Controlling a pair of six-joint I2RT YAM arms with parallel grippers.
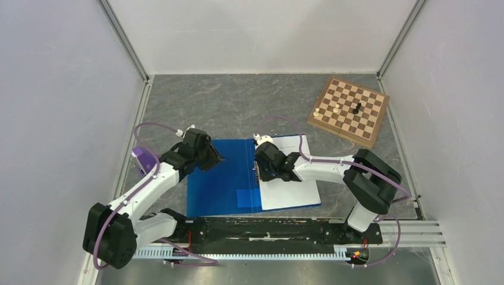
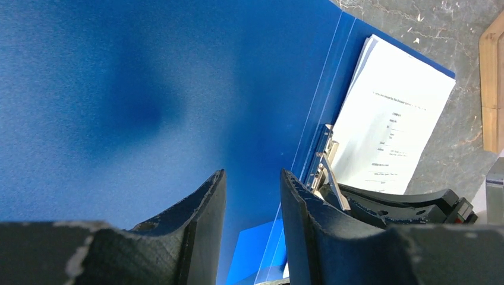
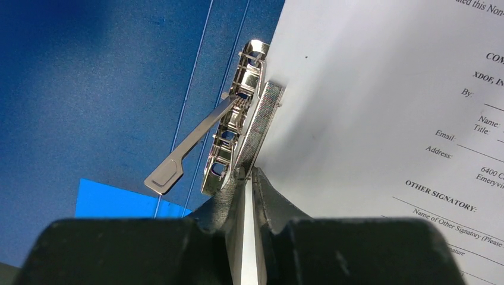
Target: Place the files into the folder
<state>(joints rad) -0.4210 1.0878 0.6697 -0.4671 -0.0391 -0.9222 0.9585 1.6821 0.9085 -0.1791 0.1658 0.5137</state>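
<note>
Nearest the arm bases, the blue folder (image 1: 220,178) lies opened flat on the grey counter (image 1: 238,101). Its left cover is bare, and a lighter blue rectangle (image 1: 246,198) sits by the spine at the near edge. The files (image 1: 290,193), a stack of white sheets, lie inside the folder on its right half. The folder's blue shows as a thin margin along their near and right edges. The top sheet carries black printed text, seen in both wrist views.

A metal clip mechanism (image 3: 238,124) runs along the spine at the left edge of the files (image 3: 368,119), with its lever (image 3: 184,148) raised and angled out over the blue cover (image 3: 89,89).

The right gripper (image 1: 257,169) is down at the spine. In its wrist view, its fingers (image 3: 270,199) are pressed almost together on the left edge of the paper stack beside the clip. A white sliver of sheet shows between them.

The left gripper (image 1: 213,159) is at the far left part of the open cover. Its fingers (image 2: 205,202) are spread, with only the blue surface (image 2: 119,89) showing in the gap and nothing held.

Farther back, at the right rear of the counter and well apart from the folder, a brown chessboard (image 1: 350,110) carries a few light pieces (image 1: 336,108) and one dark piece (image 1: 356,108).
</note>
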